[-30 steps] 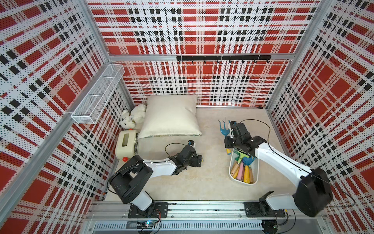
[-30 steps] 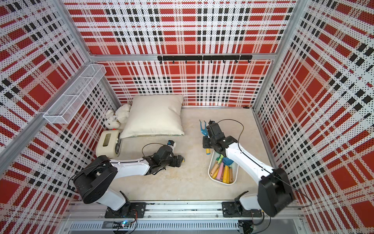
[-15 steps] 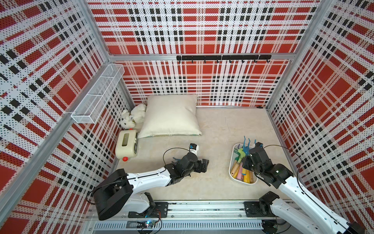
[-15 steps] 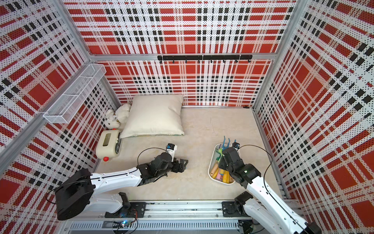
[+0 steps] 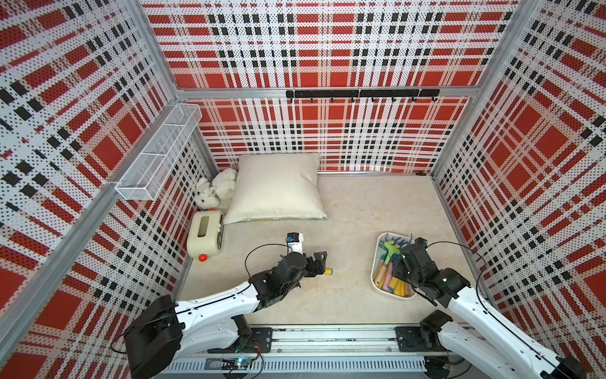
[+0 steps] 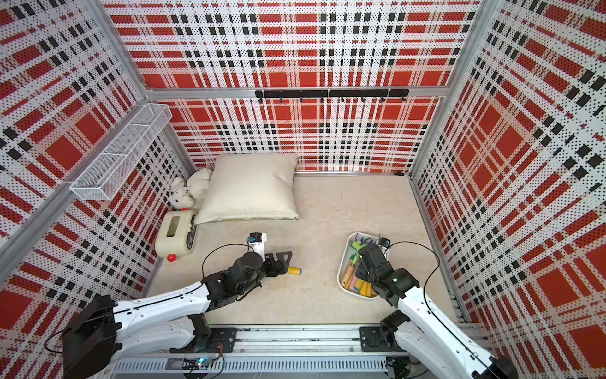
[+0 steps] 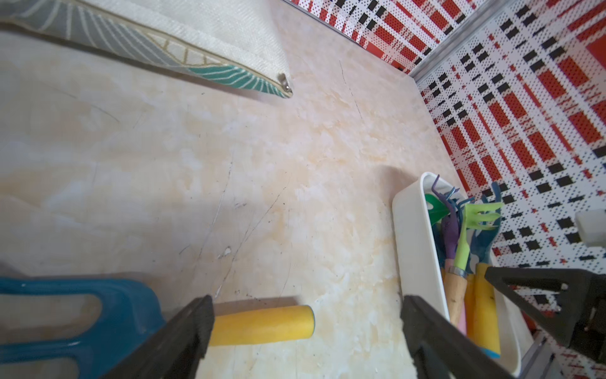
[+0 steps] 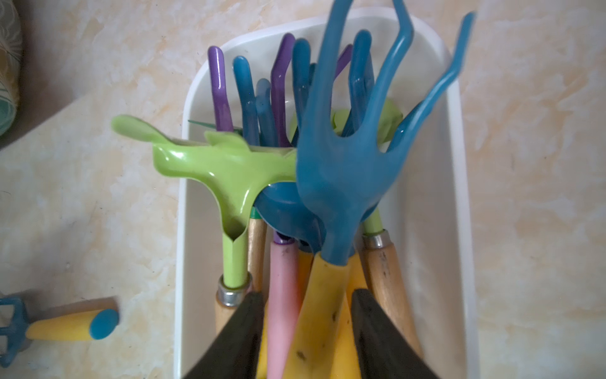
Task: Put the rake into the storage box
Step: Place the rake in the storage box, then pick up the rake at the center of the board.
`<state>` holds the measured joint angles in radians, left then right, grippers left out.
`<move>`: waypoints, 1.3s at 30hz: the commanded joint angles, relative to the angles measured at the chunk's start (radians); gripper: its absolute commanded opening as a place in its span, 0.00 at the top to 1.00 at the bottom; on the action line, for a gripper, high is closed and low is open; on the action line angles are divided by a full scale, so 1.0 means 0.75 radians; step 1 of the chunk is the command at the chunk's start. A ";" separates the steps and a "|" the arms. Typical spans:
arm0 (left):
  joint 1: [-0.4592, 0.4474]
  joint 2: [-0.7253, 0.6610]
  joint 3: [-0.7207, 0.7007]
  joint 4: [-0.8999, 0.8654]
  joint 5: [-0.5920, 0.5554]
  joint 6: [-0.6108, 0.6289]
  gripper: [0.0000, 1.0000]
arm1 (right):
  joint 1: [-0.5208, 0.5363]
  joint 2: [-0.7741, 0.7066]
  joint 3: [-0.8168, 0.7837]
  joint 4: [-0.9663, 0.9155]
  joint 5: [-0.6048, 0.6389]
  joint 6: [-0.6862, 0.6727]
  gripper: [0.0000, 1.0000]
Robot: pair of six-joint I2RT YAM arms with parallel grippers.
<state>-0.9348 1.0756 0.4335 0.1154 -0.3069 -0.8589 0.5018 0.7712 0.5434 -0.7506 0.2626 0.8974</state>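
The white storage box (image 5: pixel 377 259) (image 6: pixel 343 262) stands on the floor at the right and holds several hand tools. A blue rake (image 8: pixel 341 170) with a yellow handle lies on top of them, prongs toward the far end. My right gripper (image 8: pixel 306 295) (image 5: pixel 400 271) hovers over the box's near end, jaws apart on either side of that handle, not pressing it. A second blue rake (image 7: pixel 82 321) with a yellow handle (image 7: pixel 262 325) (image 5: pixel 327 271) lies on the floor left of the box (image 7: pixel 413 229). My left gripper (image 7: pixel 305 308) (image 5: pixel 319 262) stands open just above this handle.
A cream pillow (image 5: pixel 278 190) lies at the back, a white plush toy (image 5: pixel 216 192) beside it. A cream box (image 5: pixel 205 236) with a red knob sits by the left wall. A wire-mesh basket (image 5: pixel 160 151) hangs on that wall; a black hook rail (image 5: pixel 360 94) runs along the back.
My right arm carried the blue rake from just beyond the far end to over the box, and its jaws have parted. My left arm rose over the rake on the floor.
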 commanded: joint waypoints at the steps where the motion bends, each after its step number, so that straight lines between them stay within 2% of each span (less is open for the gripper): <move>1: -0.035 -0.027 -0.049 -0.020 -0.028 -0.263 0.06 | -0.002 -0.031 0.059 0.006 0.001 -0.018 0.39; 4: -0.113 -0.031 -0.061 -0.030 -0.106 -0.431 0.06 | -0.002 -0.053 0.084 0.000 -0.022 -0.035 0.35; 8: -0.218 -0.008 -0.041 -0.064 -0.228 -0.630 0.07 | -0.002 -0.071 0.102 0.017 -0.067 -0.074 0.35; 10: -0.245 0.039 -0.013 -0.097 -0.237 -0.723 0.08 | -0.002 -0.071 0.113 0.022 -0.067 -0.088 0.35; 14: -0.260 0.173 0.074 -0.250 -0.228 -0.934 0.11 | 0.000 -0.094 0.101 0.101 -0.218 -0.110 0.35; 18: -0.259 0.290 0.167 -0.372 -0.215 -1.057 0.13 | 0.000 -0.122 0.095 0.110 -0.218 -0.110 0.34; 20: -0.259 0.335 0.198 -0.394 -0.213 -1.097 0.13 | 0.000 -0.137 0.101 0.093 -0.205 -0.111 0.32; 24: -0.226 0.427 0.278 -0.472 -0.174 -1.161 0.13 | 0.000 -0.192 0.101 0.086 -0.199 -0.123 0.16; 26: -0.203 0.479 0.355 -0.584 -0.160 -1.201 0.11 | 0.000 -0.223 0.100 0.089 -0.199 -0.127 0.13; 29: -0.182 0.576 0.521 -0.844 -0.170 -1.228 0.10 | 0.000 -0.249 0.109 0.077 -0.186 -0.129 0.12; 32: -0.179 0.682 0.652 -1.006 -0.185 -1.238 0.11 | 0.000 -0.250 0.120 0.068 -0.174 -0.129 0.12; 39: -0.163 0.938 0.825 -1.060 -0.084 -1.177 0.16 | 0.000 -0.239 0.142 0.074 -0.167 -0.123 0.12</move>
<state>-1.0653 1.7195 1.0130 -0.5991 -0.4065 -1.7645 0.5018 0.5911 0.6128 -0.6930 0.1184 0.8089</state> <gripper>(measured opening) 0.854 0.878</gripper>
